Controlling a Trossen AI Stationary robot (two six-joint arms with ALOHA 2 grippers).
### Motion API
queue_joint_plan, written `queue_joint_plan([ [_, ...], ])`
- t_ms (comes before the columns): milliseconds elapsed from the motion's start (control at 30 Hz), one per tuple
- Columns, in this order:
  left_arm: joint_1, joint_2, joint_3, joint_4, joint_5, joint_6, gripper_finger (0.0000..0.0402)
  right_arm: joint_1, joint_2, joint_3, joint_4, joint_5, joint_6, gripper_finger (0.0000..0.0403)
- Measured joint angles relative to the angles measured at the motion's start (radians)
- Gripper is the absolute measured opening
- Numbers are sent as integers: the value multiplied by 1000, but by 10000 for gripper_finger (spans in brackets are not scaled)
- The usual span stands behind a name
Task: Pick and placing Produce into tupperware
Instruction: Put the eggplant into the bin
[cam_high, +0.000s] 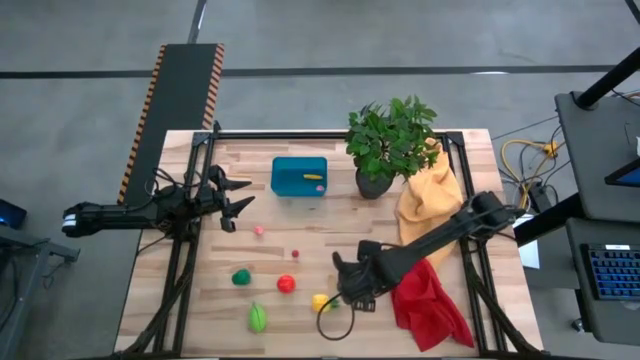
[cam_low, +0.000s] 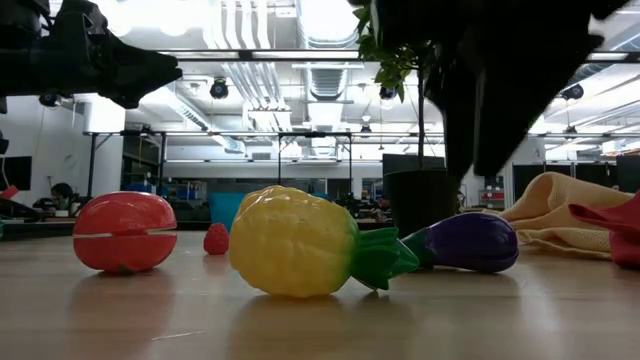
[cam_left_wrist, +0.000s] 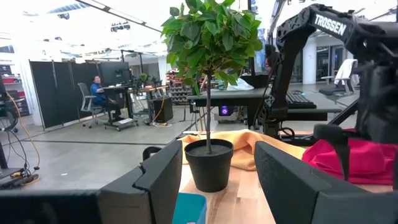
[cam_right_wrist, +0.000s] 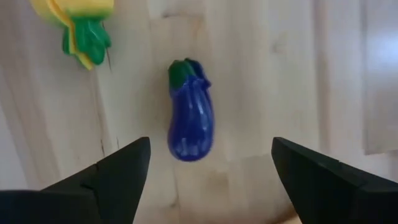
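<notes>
Wooden table (cam_high: 300, 300) carries everything; potted plant (cam_high: 388, 145) at far edge, yellow cloth (cam_high: 430, 195) and red cloth (cam_high: 428, 305) on right arm's side. Teal tupperware (cam_high: 299, 176) sits just beside the plant pot, a yellow piece already lying inside, well apart from the right gripper (cam_high: 350, 285) and just ahead of the left gripper (cam_high: 235, 195), which waits raised at table's left side, jaws part open with nothing between them. Right gripper hangs over the near-centre of the table, pointing down, jaws wide and empty. Purple eggplant (cam_right_wrist: 191, 112) lies flat straight ahead between the two fingers (cam_right_wrist: 112, 174), stem end pointing away, not touching either one. Yellow pineapple (cam_low: 300, 240) lies just outside the jaws on one side, its green leaves close to the eggplant's stem. Red tomato (cam_low: 125, 232), small red strawberry (cam_low: 216, 239), green piece (cam_high: 258, 318) and another green piece (cam_high: 241, 277) lie farther off toward the left arm. Step in hand looks like the grab on the eggplant: likely best to drop straight down keeping it centred, pinch across the fat mid-body not the tapered stem, and keep the outer finger clear of the pineapple leaves so it isn't nudged. Smooth rounded plastic could squirt out, so close slow.
</notes>
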Motion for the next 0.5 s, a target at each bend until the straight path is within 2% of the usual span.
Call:
queue_joint_plan([
  [500,0,0,0,0,0,-2,187,-1,122,0,56,-14,-24,326],
])
